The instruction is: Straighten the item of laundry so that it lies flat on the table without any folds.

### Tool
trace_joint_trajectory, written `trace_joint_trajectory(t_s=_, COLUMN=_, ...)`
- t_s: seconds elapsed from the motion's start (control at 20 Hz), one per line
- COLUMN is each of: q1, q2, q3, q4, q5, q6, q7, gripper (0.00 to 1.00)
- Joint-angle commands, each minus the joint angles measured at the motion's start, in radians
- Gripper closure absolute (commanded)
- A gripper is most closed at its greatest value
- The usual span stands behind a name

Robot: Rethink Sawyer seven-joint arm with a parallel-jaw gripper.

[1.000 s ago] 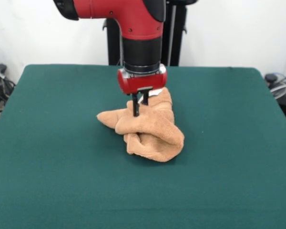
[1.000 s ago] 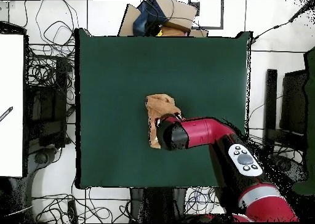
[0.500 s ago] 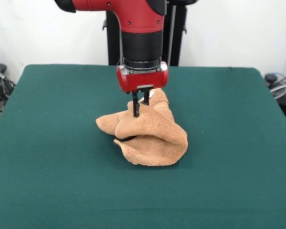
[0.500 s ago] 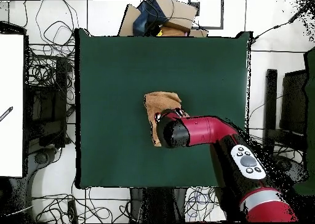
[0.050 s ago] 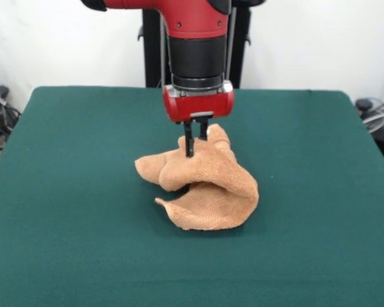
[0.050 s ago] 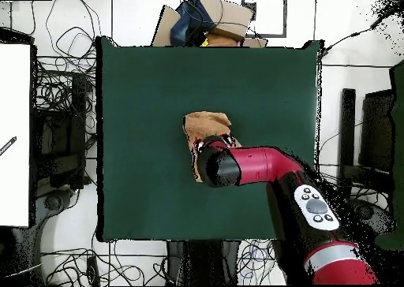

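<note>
Front view, towel (image 5: 208, 185) pinched in jaws

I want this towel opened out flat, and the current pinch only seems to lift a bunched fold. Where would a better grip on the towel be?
Probably the loose pointed corner of the towel at its near-left in the front view. It juts free onto the table, one layer by the look of it, so come in low from that side. The gripper is shut on a mid-cloth ridge.
</note>
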Motion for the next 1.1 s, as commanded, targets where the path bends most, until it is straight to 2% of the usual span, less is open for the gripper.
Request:
trace_joint_trajectory(t_s=0.05, q1=0.04, q2=-0.027, q3=0.032, q4=0.018, q5=0.051, q6=-0.071, q7=0.178, gripper=1.0)
trace_joint_trajectory(t_s=0.7, q1=0.058, q2=-0.06, q3=-0.002, q4=0.057, q5=0.112, q6=-0.092, q7=0.219, gripper=1.0)
trace_joint_trajectory(t_s=1.1, q1=0.031, q2=-0.068, q3=0.0, q4=0.066, q5=0.148, q6=-0.094, q7=0.213, gripper=1.0)
